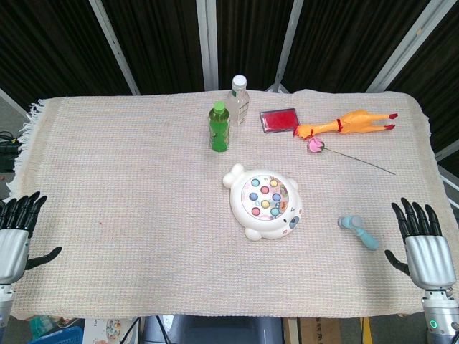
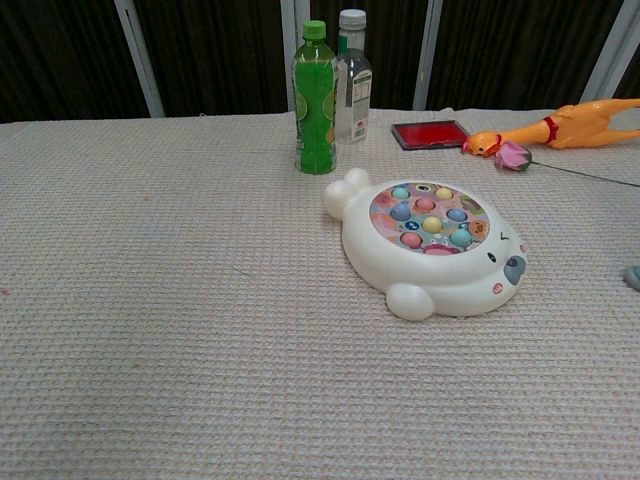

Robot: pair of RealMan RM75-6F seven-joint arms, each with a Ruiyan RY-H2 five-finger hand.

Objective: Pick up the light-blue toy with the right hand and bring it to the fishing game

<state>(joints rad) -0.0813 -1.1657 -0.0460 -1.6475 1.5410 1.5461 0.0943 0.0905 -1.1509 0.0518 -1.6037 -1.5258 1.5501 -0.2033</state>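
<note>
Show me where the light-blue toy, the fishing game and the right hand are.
light-blue toy (image 1: 358, 231): head view, middle of its body.
fishing game (image 1: 263, 201): head view, white rim beside the fish.
right hand (image 1: 423, 247): head view, back of the palm.

In the head view we see both of our hands, built alike. Our right hand (image 1: 424, 247) has slim black fingers (image 1: 414, 217) with a glossy finish, set on a broad silver-grey metal back that narrows toward the wrist. Below it we make out a grey cylindrical wrist (image 1: 437, 321) carrying a small green ring light. Our left hand (image 1: 16, 236) shows the same black fingers, a black thumb and a silver-grey back. The chest view shows neither hand.
</note>
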